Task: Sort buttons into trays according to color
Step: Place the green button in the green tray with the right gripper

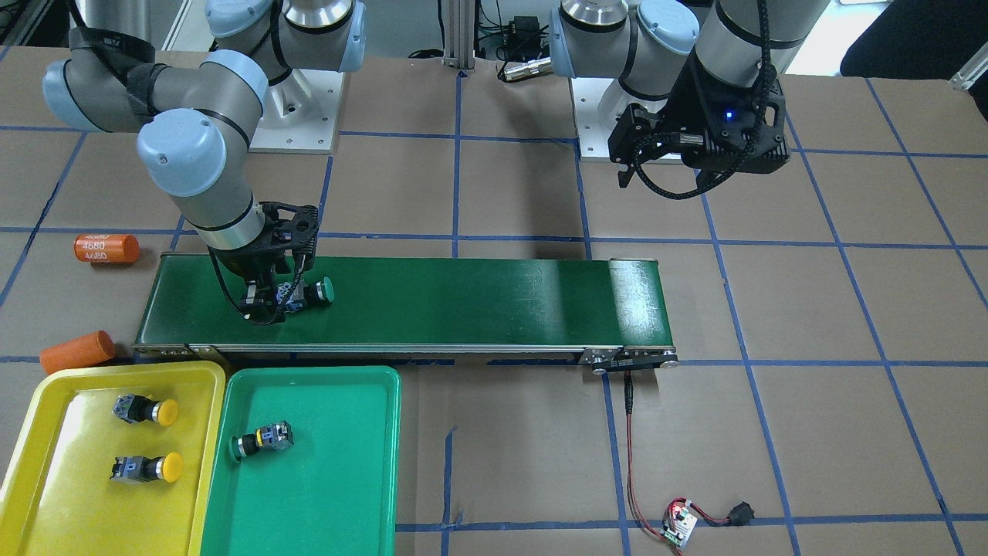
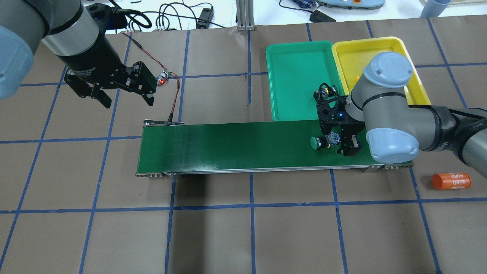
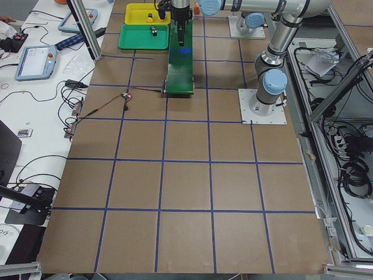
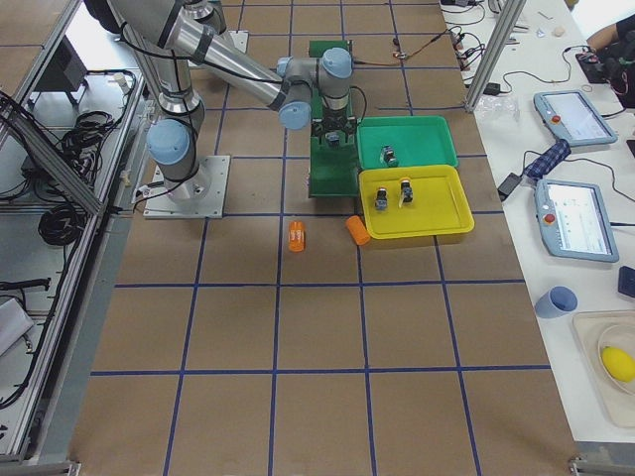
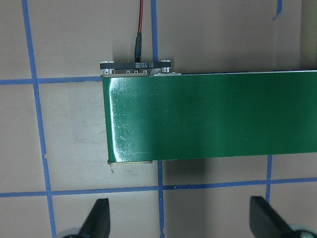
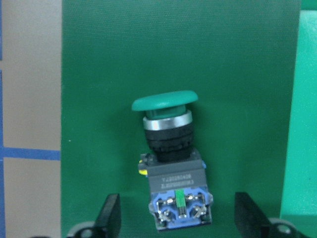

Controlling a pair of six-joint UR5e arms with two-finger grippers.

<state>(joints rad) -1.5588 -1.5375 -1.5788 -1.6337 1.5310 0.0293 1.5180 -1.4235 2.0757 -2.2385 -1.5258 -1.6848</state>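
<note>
A green-capped button (image 1: 318, 291) (image 6: 171, 144) lies on its side on the dark green belt. My right gripper (image 1: 274, 297) (image 6: 181, 220) is lowered over it and open, its fingers (image 6: 111, 218) standing on either side of the button's grey-blue body with gaps. In the yellow tray (image 1: 77, 510) lie two yellow-capped buttons (image 1: 147, 410) (image 1: 147, 467). The green tray (image 1: 324, 479) beside it holds another green-capped button (image 1: 262, 441). My left gripper (image 2: 127, 102) (image 5: 181, 220) hangs wide open and empty above the table near the belt's other end.
The conveyor belt (image 1: 463, 301) runs across the table's middle, trays beside its long edge near its right-arm end. Two orange cylinders (image 1: 106, 248) (image 1: 77, 351) lie beside that end. A small circuit board (image 1: 679, 525) with a red wire connects to the belt's far end.
</note>
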